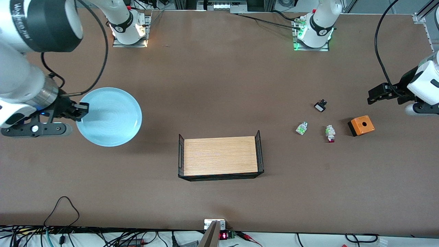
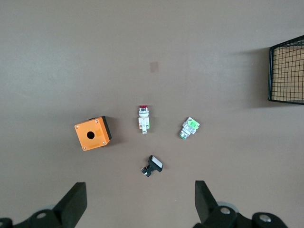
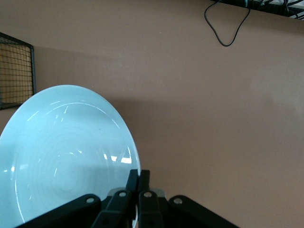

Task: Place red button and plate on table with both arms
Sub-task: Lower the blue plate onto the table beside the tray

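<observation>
Right gripper [image 1: 82, 109] jaws clamped on plate [image 1: 109, 116] rim; left gripper [image 2: 137, 202] jaws spread above red button [image 2: 143, 118].

R arm comes in from its base at upper left of the front frame, big white/black links filling the top-left corner, wrist bent down to mid-left. Right gripper [image 1: 82, 109] [image 3: 137, 183] has its fingers pinched together on the rim of the plate [image 1: 113, 116] [image 3: 61, 152]. L arm enters at the far right edge, forearm only partly in frame. Left gripper [image 1: 374, 96] [image 2: 140, 202] hangs over the table [image 1: 219, 85], fingers spread wide, nothing between them.
</observation>
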Controlling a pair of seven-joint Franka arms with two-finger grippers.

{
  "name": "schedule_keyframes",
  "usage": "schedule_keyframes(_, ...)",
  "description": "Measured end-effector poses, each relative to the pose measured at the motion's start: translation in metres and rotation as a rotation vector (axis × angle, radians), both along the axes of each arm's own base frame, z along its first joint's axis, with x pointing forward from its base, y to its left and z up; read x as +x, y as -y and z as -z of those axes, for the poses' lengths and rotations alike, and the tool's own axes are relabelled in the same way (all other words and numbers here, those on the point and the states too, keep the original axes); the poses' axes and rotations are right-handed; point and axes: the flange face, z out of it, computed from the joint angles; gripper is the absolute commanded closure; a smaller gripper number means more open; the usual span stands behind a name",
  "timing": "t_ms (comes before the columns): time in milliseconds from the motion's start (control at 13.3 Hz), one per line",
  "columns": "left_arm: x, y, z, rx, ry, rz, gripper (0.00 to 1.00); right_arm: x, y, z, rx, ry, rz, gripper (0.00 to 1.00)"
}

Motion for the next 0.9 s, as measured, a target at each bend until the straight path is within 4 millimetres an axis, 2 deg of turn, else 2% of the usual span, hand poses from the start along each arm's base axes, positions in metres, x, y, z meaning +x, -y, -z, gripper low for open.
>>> schedule_keyframes(150,0.0,0.0,0.0,0.0,-0.001,0.0,0.0,0.005,0.024,0.009,0.0,-0.031,-0.032,1.0)
schedule_keyframes(301,0.0,0.0,0.0,0.0,-0.002,0.0,0.0,0.008,0.04,0.023,-0.001,-0.065,-0.03,1.0)
schedule_keyframes(752,-0.001,0.0,0.001,0.001,-0.009,-0.029,0.0,0.023,0.079,0.092,0.041,-0.182,0.03,1.0)
schedule_keyframes(903,-0.001,0.0,0.0,0.001,-0.007,-0.031,0.0,0.027,0.089,0.105,0.052,-0.2,0.043,1.0)
